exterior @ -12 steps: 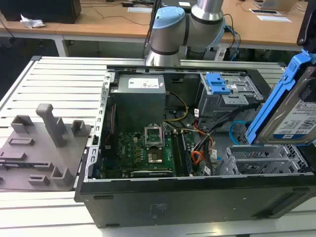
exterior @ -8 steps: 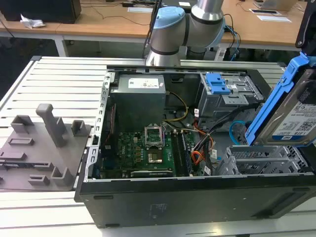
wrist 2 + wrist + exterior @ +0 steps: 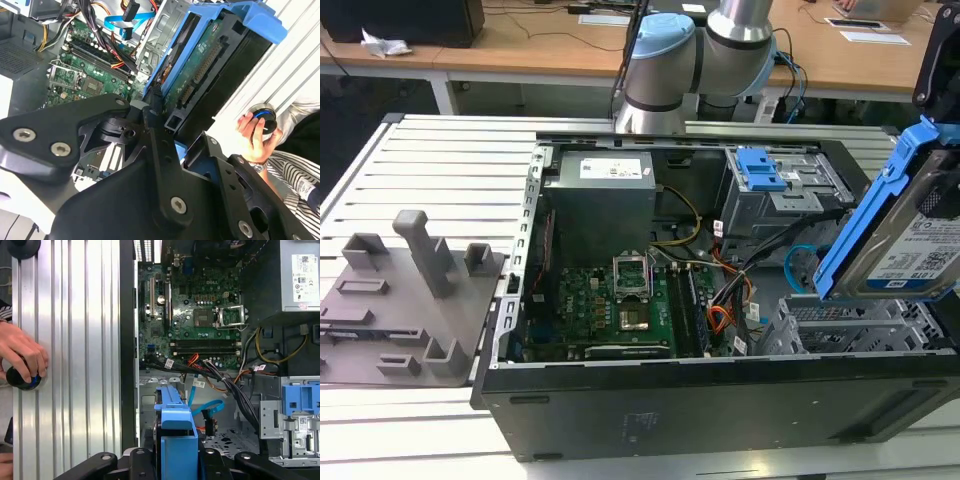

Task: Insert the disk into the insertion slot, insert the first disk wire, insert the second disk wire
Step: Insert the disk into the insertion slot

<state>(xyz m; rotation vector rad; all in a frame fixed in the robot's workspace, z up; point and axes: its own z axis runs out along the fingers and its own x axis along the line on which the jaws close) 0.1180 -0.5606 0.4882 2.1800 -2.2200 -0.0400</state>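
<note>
Above the one insertion slot (image 3: 850,325), one blue-framed disk (image 3: 910,262) gripped in the pincer (image 3: 177,462).

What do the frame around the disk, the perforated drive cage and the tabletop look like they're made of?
The frame around the disk looks like moulded plastic: bright blue, smooth, slightly glossy. The insertion slot appears to be thin sheet metal, dull silver-grey with punched holes. The table is probably aluminium: matte silver, long parallel grooves.

Disk (image 3: 912,258) cut off at the exterior view's right edge, insertion slot (image 3: 840,325) partly behind it.
</note>
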